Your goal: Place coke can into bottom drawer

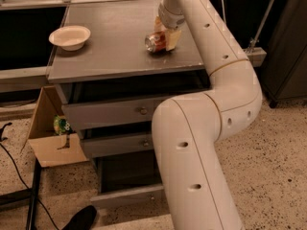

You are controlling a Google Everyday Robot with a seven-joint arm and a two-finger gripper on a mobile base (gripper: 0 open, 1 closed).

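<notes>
Grey cabinet top [120, 61] across the upper middle. Big white arm [192, 143] on the right. Pulled-open bottom drawer [127, 195], lower middle. White bowl [70, 36], upper left. Gripper [165, 34] right at the coke can [152, 42], top centre, can lying sideways; gripping or loose, cannot tell.

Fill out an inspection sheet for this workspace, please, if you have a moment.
Surface: grey cabinet top, holding two items.
Job's things: coke can lying on its side on the top; bottom drawer pulled open.
Clutter: white bowl at the top's left.
Hand: hand down at the can.
Cables: black cable on the floor, left.
Surroundings: cardboard box beside the cabinet; speckled floor.
</notes>
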